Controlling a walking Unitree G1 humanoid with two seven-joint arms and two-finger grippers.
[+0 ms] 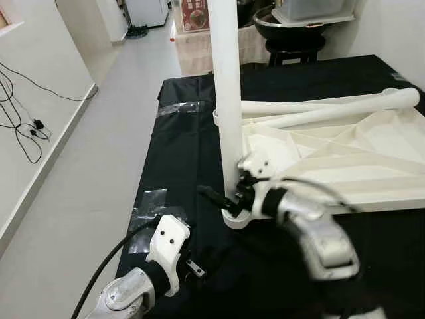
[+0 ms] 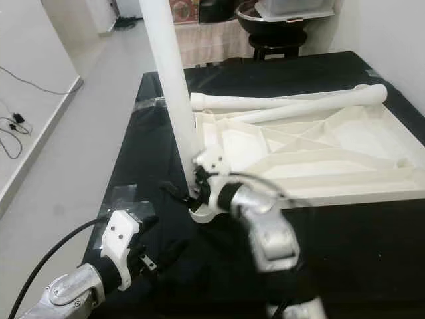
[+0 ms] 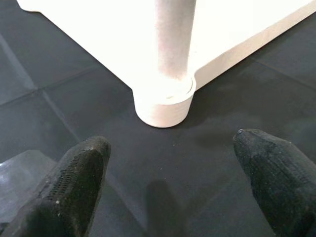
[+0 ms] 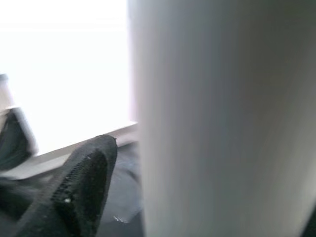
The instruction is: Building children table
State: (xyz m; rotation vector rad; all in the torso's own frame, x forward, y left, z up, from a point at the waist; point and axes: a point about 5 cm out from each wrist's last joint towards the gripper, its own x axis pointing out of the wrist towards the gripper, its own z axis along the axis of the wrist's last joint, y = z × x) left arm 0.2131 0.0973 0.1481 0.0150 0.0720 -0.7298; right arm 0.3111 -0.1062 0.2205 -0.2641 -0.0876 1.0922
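A white children's table top lies upside down on a black-covered table. One white leg stands upright in its near-left corner socket. Two more legs lie across the far side of the top. My right gripper is at the base of the upright leg, open, with a finger on each side of it; in the right wrist view the leg looms beside one finger. My left gripper hovers low over the cloth in front of the socket, open and holding nothing.
The table's left edge drops to a grey floor, with black cables by the wall. Clear tape patches hold the cloth. A stool with a metal bowl stands behind the table.
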